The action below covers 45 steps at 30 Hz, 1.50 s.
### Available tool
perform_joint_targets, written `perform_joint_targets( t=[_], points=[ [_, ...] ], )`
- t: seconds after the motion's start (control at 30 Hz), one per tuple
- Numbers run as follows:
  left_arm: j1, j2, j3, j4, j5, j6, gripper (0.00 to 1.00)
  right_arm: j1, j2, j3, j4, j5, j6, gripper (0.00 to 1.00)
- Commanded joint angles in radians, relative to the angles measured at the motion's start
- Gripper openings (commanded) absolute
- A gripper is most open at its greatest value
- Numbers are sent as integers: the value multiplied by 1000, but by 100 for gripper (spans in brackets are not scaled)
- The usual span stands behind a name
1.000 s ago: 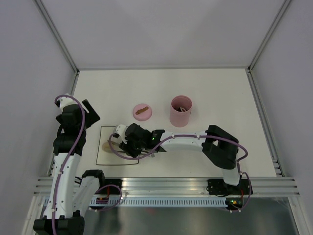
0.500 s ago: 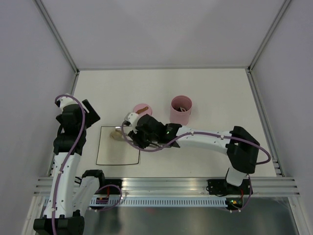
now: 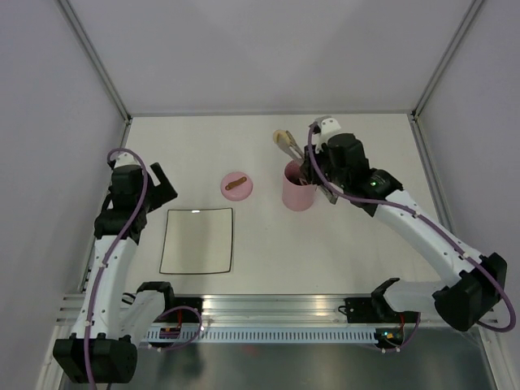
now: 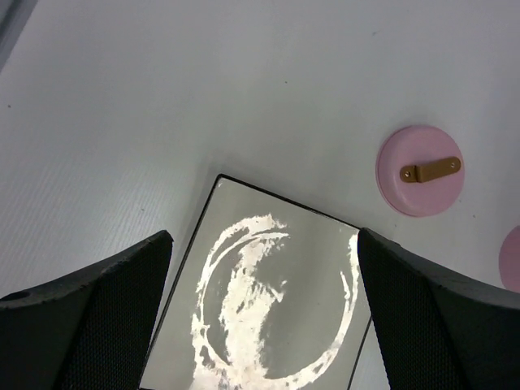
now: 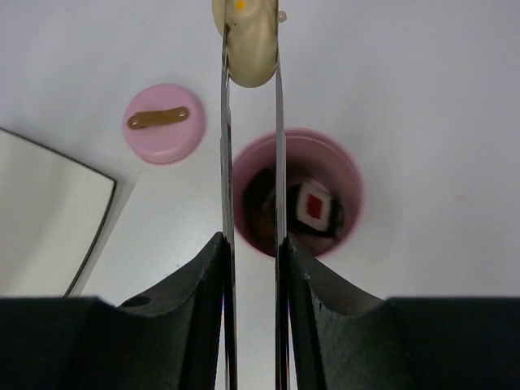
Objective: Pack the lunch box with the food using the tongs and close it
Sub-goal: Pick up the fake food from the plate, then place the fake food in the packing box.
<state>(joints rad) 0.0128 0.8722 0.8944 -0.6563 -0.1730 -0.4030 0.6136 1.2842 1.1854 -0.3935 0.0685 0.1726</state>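
My right gripper [image 5: 252,240] is shut on the thin silver tongs [image 5: 226,162], which run up the wrist view between its fingers. The tong tips pinch a round beige ball [image 5: 252,41] of food just beyond the pink lunch box [image 5: 349,175]. From above, the ball [image 3: 280,136] hangs over the table behind and left of the lunch box [image 3: 299,195]. A red-centred roll [image 5: 315,205] and other dark pieces lie inside. The pink lid [image 3: 236,185] rests flat on the table to its left. Near the plate, my left gripper [image 4: 264,240] stands open with nothing in it.
A flat white square plate [image 3: 197,240] with a dark rim lies near the left arm, with nothing on it; in the left wrist view the plate [image 4: 268,292] shows glare. Aluminium rails frame the table, and white walls close it in.
The right arm swung from the plate up and right to the lunch box, carrying the beige ball in the tongs. The left arm shifted slightly toward the plate.
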Motion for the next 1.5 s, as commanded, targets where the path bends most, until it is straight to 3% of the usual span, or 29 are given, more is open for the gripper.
perform_joint_targets(
  t=[0.0, 0.1, 0.37, 0.83, 0.93, 1.1, 1.47],
  points=[
    [-45, 8, 54, 30, 93, -37, 99, -116, -83, -13, -108, 27, 38, 11],
    [-97, 11, 57, 40, 72, -65, 99, -189, -126, -33, -154, 16, 42, 12],
    [-307, 76, 67, 60, -54, -106, 99, -193, -186, -78, -202, -144, 62, 13],
    [-318, 94, 55, 63, -91, -97, 100, -193, -206, -116, -280, -188, 36, 19],
    [-320, 100, 55, 63, -89, -106, 100, -193, -200, -115, -286, -184, 33, 27],
    [-318, 102, 66, 69, -83, -111, 100, -193, -204, -106, -283, -193, 31, 50],
    [-318, 102, 72, 70, -88, -106, 100, -193, -206, -33, -303, -207, 15, 59]
  ],
)
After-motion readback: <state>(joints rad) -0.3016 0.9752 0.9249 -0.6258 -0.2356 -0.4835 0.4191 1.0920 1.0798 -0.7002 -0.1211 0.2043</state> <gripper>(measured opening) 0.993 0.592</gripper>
